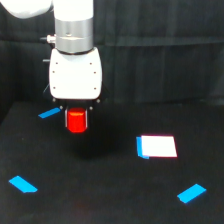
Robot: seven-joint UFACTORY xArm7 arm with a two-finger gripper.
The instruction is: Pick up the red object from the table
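1. Exterior view: your gripper (76, 119) has its fingers pinching the red object (76, 121), which appears to hang clear of the table (105, 200). You look to be in the lift step; next, rise straight and keep the grip firm.
2. Same view: one blue tape strip lies against the white card (158, 146) and the others lie well apart, so you have open room all round.

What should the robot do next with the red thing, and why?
Probably keep lifting straight up, slowly. The red object sits between the gripper fingers and looks raised off the table, with a dark shadow under it, so it seems already grabbed.
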